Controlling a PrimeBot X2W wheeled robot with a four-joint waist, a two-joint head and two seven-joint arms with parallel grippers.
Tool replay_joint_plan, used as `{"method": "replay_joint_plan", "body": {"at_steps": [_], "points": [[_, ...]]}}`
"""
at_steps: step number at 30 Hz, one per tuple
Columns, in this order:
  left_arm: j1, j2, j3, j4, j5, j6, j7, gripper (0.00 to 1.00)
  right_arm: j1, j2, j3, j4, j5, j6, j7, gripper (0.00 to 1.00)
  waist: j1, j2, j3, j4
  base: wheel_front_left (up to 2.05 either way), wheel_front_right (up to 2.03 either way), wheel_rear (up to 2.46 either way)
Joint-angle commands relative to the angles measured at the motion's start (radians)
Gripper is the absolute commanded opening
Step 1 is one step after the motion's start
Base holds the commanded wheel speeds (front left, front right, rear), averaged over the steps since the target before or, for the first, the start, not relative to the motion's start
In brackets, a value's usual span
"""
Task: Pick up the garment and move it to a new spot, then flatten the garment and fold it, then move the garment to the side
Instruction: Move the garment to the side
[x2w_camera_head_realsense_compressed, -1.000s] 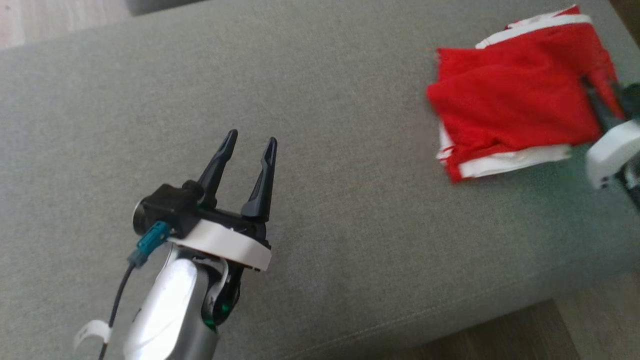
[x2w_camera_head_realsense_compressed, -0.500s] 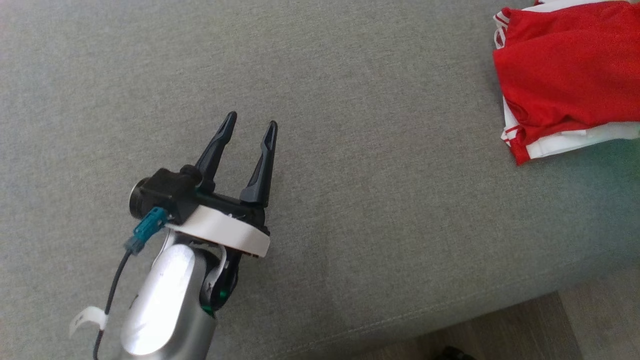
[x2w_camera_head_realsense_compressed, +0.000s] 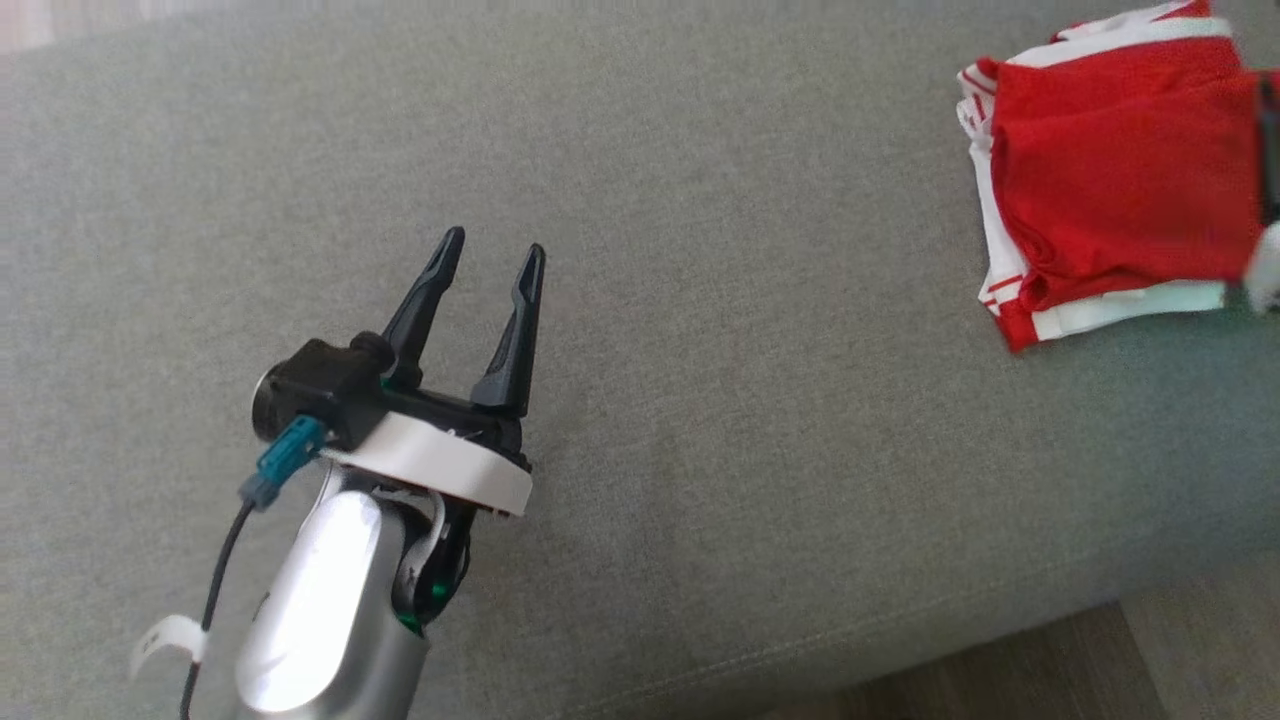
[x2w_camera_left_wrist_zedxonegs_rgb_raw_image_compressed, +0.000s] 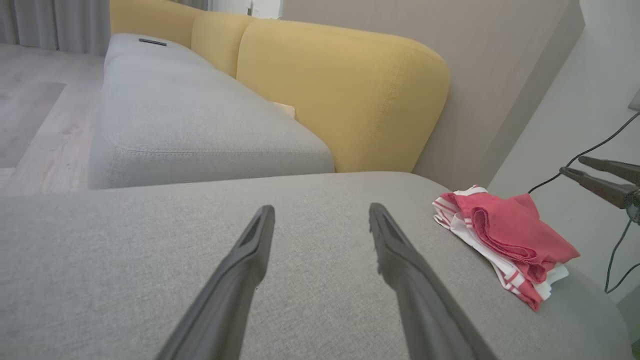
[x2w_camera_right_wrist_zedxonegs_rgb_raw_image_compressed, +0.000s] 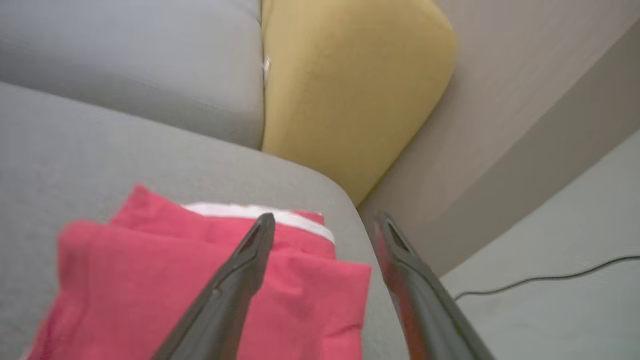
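L claw (x2w_camera_head_realsense_compressed: 495, 243): I'm reading it as released. Fingers are splayed w/ nothing between them, pointing approx 12–1 o'clock in head view and hovering over bare grey cushion (x2w_camera_head_realsense_compressed: 700, 400). L wrist view (x2w_camera_left_wrist_zedxonegs_rgb_raw_image_compressed: 321, 209) is showing the same: wide gap, only cushion fabric beyond.

Mid cushion: nothing is lying between the L claw and the cloth.

Garment (x2w_camera_head_realsense_compressed: 1120, 170): red w/ white striped trim, sitting as a folded packet at approx 2 o'clock from the L claw, well apart from it, near the far R corner of the cushion. From the L wrist (x2w_camera_left_wrist_zedxonegs_rgb_raw_image_compressed: 510, 235) it's lying at 3 o'clock, layers stacked, close to the cushion edge. The packet is looking near-square from the head cam, so I'm not calling a long axis. White trim is running along its 9 o'clock and 6 o'clock sides.

R claw (x2w_camera_right_wrist_zedxonegs_rgb_raw_image_compressed: 325, 217): also released, fingers spread and gripping nothing. In R wrist view it's hanging just above the garment's (x2w_camera_right_wrist_zedxonegs_rgb_raw_image_compressed: 125, 280) R end. One finger is crossing over red cloth, the other is over the cushion rim, w/ the yellow backrest (x2w_camera_right_wrist_zedxonegs_rgb_raw_image_compressed: 350, 90) at 12 o'clock. I can't tell if either tip is touching fabric.

Key relation, my judgement: R arm is far nearer, w/ the cloth directly under and toward 8 o'clock of its tips. L arm would need a long reach toward 2 o'clock. The packet is looking folded and already off to the side, so I'm judging the task near its end. Any last nudge is falling to the R arm.
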Motion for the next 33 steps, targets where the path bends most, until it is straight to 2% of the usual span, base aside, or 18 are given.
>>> {"method": "replay_joint_plan", "body": {"at_steps": [1,7,13,19,25,33], "points": [[-0.008,0.008,0.036,-0.033,-0.005,0.002,-0.008,1.00,0.019,0.010,0.004,-0.057,0.013,-0.001,-0.021,1.00,0.0000,0.0000,-0.033,0.005,0.00,0.00,0.00],[0.031,0.008,0.067,-0.051,-0.017,0.012,-0.008,1.00,0.104,0.123,0.007,-0.222,0.106,-0.001,-0.048,1.00,0.0000,0.0000,-0.111,0.028,0.00,0.00,0.00],[0.089,0.008,0.091,-0.078,-0.031,0.024,-0.008,1.00,0.278,0.262,-0.040,-0.397,0.173,-0.001,-0.071,1.00,0.0000,0.0000,-0.198,0.080,0.00,0.00,0.00],[0.158,0.008,0.115,-0.101,-0.044,0.038,-0.008,1.00,0.431,0.397,-0.063,-0.481,0.206,-0.001,-0.077,1.00,0.0000,0.0000,-0.251,0.121,0.00,0.00,0.00],[0.216,0.008,0.121,-0.107,-0.040,0.043,-0.008,1.00,0.530,0.443,-0.060,-0.496,0.188,-0.001,-0.082,1.00,0.0000,0.0000,-0.274,0.144,0.00,0.00,0.00],[0.241,0.008,0.124,-0.111,-0.039,0.066,-0.008,1.00,0.581,0.452,-0.051,-0.503,0.174,-0.001,-0.085,1.00,0.0000,0.0000,-0.280,0.159,0.00,0.00,0.00]]}}
